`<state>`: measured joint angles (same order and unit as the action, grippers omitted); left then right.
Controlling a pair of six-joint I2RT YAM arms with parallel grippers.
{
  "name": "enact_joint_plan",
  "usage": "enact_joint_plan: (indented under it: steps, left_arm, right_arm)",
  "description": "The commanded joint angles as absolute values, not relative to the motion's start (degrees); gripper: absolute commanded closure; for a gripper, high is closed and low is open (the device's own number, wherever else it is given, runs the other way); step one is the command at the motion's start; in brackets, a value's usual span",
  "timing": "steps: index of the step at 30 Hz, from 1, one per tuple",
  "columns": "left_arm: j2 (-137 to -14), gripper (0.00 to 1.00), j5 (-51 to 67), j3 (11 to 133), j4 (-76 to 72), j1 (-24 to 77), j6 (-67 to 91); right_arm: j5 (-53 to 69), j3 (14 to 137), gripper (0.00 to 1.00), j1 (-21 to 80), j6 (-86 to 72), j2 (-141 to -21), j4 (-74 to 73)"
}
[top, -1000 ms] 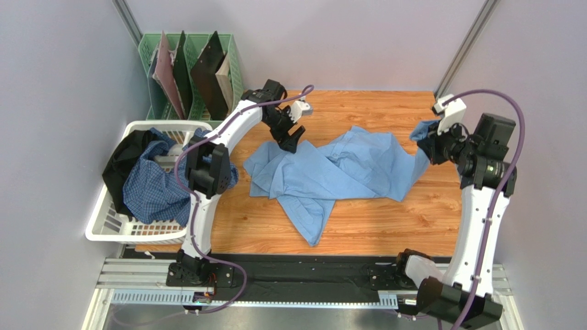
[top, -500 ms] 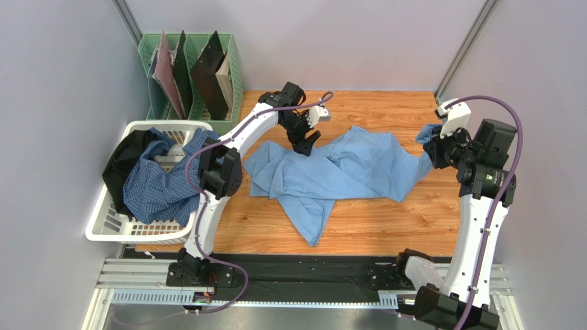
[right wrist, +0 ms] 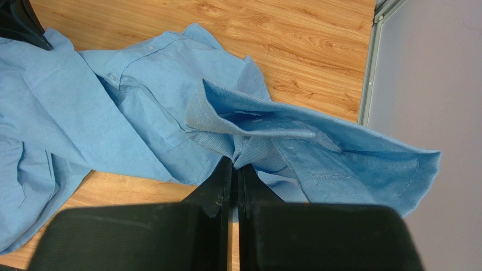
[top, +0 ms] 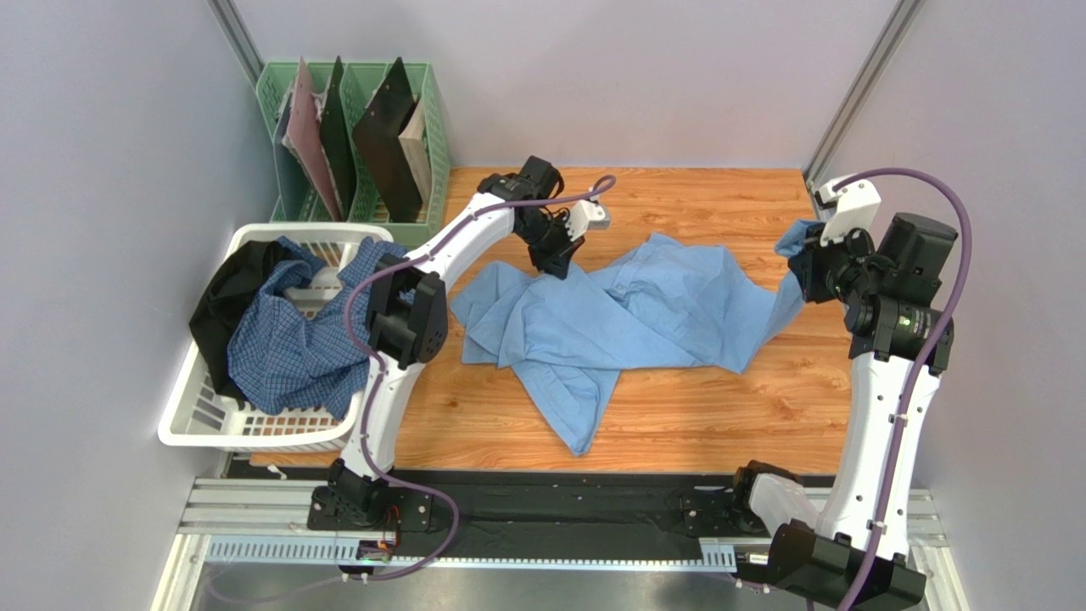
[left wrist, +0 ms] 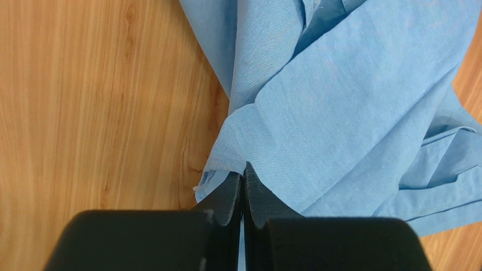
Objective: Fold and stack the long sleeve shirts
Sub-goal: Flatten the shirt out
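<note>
Both grippers are pinched shut on the plain light blue shirt (top: 637, 318), which lies crumpled across the middle of the wooden table (top: 714, 407). The left gripper (top: 551, 265) clamps a folded edge at the shirt's far side, left of the middle, low against the wood. The right gripper (top: 807, 271) holds a fold of cloth lifted off the table at the right end. The blue-and-white checked shirt (top: 287, 344) sits heaped in the white laundry basket (top: 191, 427) beside a dark garment (top: 223, 312).
</note>
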<state>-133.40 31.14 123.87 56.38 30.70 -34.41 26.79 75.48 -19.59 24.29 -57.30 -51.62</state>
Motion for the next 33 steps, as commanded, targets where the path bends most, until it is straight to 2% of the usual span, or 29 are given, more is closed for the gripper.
enact_joint_plan:
  steps: [1,7,11,13,15,17,18,22,23,25,29,31,32,33]
  left_arm:
    - [-127.8,1.00,34.4,124.7,56.6,30.5,-34.9]
    - [-114.4,1.00,31.0,122.7,48.1,29.1,-26.7]
    - [-107.5,1.00,27.9,123.7,45.3,28.3,-25.3]
    - [-104.6,1.00,24.5,122.6,45.3,28.3,-25.0]
    - [-102.4,1.00,20.8,119.5,45.0,28.1,-24.9]
    - [-101.1,1.00,17.2,116.5,43.5,25.8,-23.8]
    - [-100.0,1.00,16.3,113.4,41.2,24.5,-21.0]
    - [-100.3,1.00,11.9,108.2,37.6,18.4,-16.9]
    - [-100.7,1.00,12.0,107.3,37.3,16.5,-16.4]
    - [-102.8,1.00,13.3,105.8,38.0,15.1,-16.3]
    - [-105.6,1.00,15.4,103.3,38.2,14.2,-16.2]
    - [-106.9,1.00,15.7,102.3,37.9,14.1,-15.1]
    - [-107.4,1.00,16.0,102.2,37.9,14.0,-15.0]
    - [-108.0,1.00,16.0,102.2,37.9,13.9,-14.9]
  right_arm:
    - [24.4,76.8,1.00,-20.6,20.6,-57.7,-46.5]
    - [18.7,82.1,1.00,-24.2,9.9,-60.9,-33.3]
    - [17.2,95.2,1.00,-24.3,6.2,-69.8,-28.9]
    - [19.5,103.0,1.00,-24.4,4.6,-72.4,-30.1]
    - [27.2,105.1,1.00,-24.4,4.6,-73.1,-34.2]
    - [31.5,100.5,1.00,-24.4,7.3,-71.1,-37.0]
    - [37.8,97.5,1.00,-24.4,9.4,-67.6,-40.9]
    - [48.8,79.6,1.00,-22.0,28.6,-58.0,-55.8]
    - [49.5,73.5,1.00,-20.5,38.1,-56.2,-59.5]
    - [48.0,67.0,1.00,-13.6,42.3,-50.8,-65.6]
    - [37.7,53.8,1.00,5.2,40.3,-42.9,-60.4]
    - [30.2,49.0,0.79,16.8,38.7,-42.2,-56.7]
    - [28.1,48.2,0.61,20.4,38.9,-43.1,-56.4]
    - [29.3,48.0,0.24,21.8,40.9,-43.9,-57.9]
